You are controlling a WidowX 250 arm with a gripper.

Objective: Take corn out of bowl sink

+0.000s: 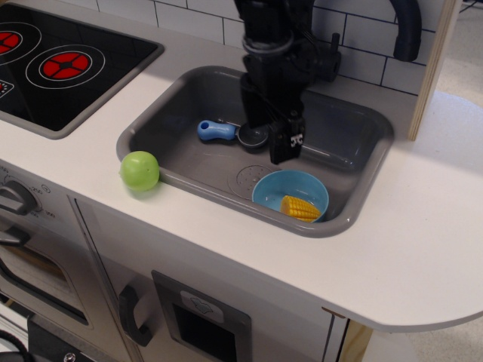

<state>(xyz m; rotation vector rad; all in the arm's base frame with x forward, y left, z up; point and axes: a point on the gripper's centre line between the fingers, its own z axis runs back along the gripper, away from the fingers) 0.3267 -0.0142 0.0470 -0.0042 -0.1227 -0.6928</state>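
Observation.image shows nothing done yet: corn (300, 208) lies in the bowl (273, 189) inside the sink (355, 139), your gripper (273, 139) hangs above-left, empty, opening indiscernible, so grasp and lift remain.

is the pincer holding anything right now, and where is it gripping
Nothing is held. The pincer hangs over the sink, apart from the corn, which lies in the bowl.

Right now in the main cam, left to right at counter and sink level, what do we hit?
Stove burners → green ball → blue handle of the small dark cup → gripper → corn in the light blue bowl → right wall of the sink.
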